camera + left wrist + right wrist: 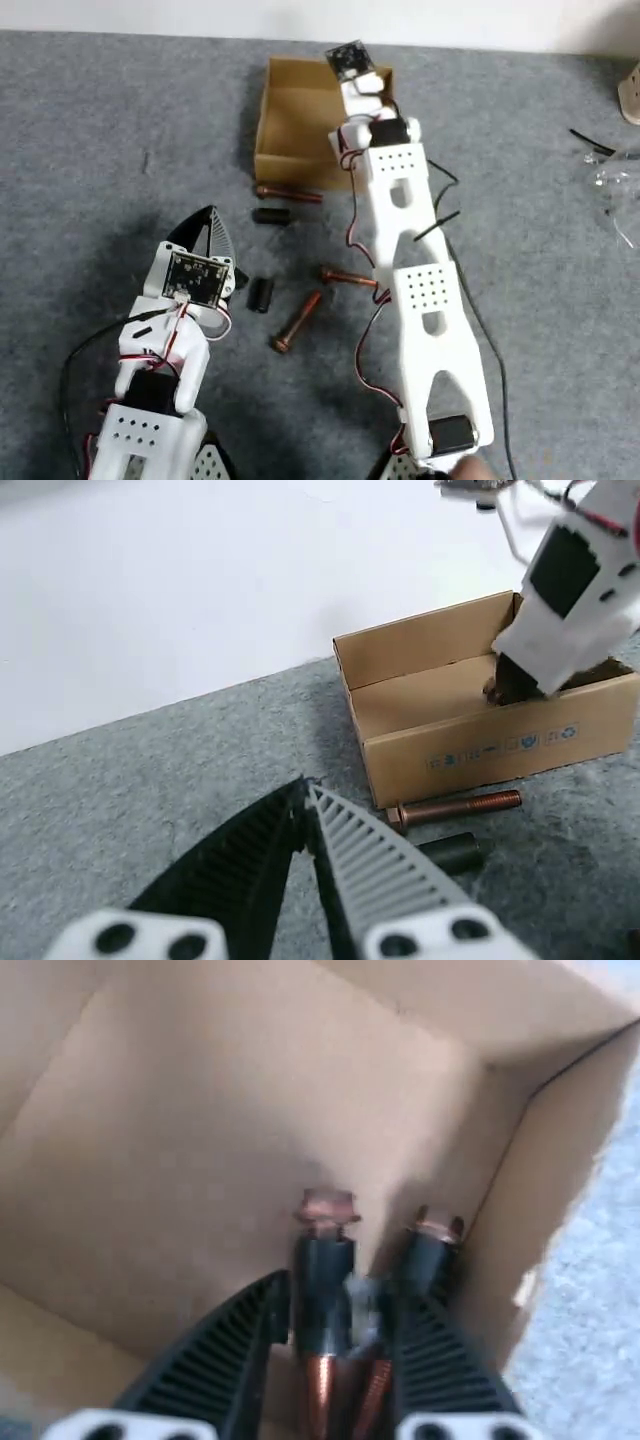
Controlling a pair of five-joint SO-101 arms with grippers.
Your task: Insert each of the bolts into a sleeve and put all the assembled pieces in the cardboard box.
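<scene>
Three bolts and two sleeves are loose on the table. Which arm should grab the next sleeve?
Left. The left gripper hangs shut and empty over the table, close to a loose sleeve and bolt. The right gripper is down inside the cardboard box with the assembled pieces, farther from them.

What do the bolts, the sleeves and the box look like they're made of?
Bolts: metal with a copper-coloured finish, judging by the reddish-brown sheen and threaded shanks; plating or solid copper is unclear. Sleeves: black and matte, probably plastic or rubber, possibly coated metal. Box: plain brown cardboard, with thin folded walls.
</scene>
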